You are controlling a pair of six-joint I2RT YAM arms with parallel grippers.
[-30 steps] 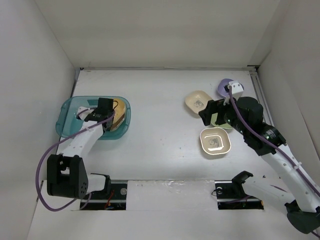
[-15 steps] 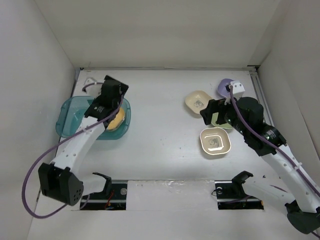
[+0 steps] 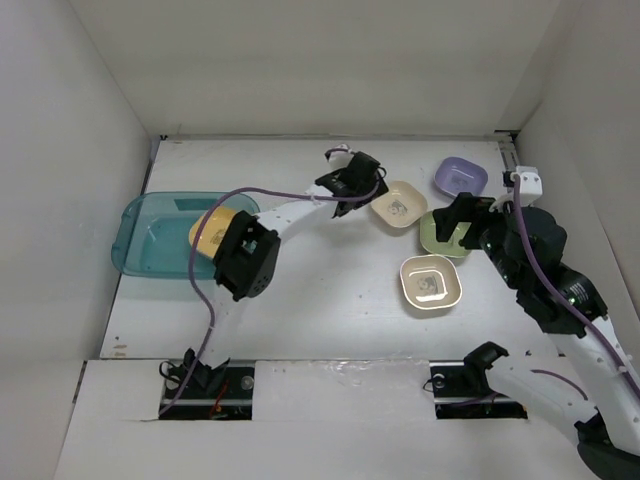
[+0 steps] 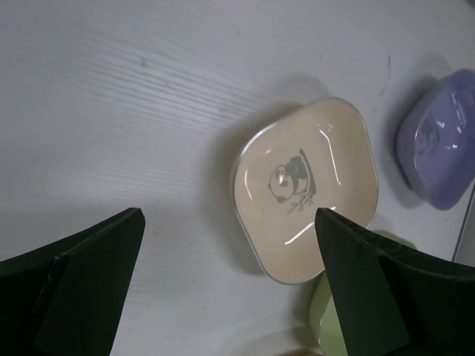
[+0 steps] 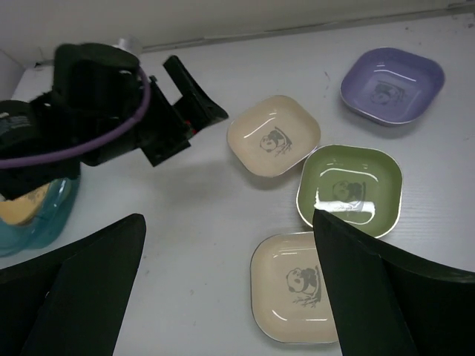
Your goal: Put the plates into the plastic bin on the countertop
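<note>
The teal plastic bin [image 3: 160, 238] stands at the left of the countertop [image 3: 320, 280] with a yellow plate [image 3: 211, 233] in it. On the right lie a beige plate [image 3: 398, 204], a purple plate [image 3: 460, 177], a green plate [image 3: 441, 236] and a cream plate [image 3: 431, 283]. My left gripper [image 3: 353, 188] is open and empty, just left of the beige plate [image 4: 304, 185]. My right gripper [image 3: 465, 218] hangs open and empty over the green plate [image 5: 349, 189] and above the cream plate [image 5: 293, 285].
White walls close the countertop on the left, back and right. My left arm [image 3: 248, 255] stretches across the middle from the bin towards the plates. In the right wrist view the left gripper [image 5: 182, 111] is close to the beige plate [image 5: 273, 135].
My left gripper opened over the bin, then swung right to the beige plate. The right arm drew back to the right, uncovering the purple plate.
</note>
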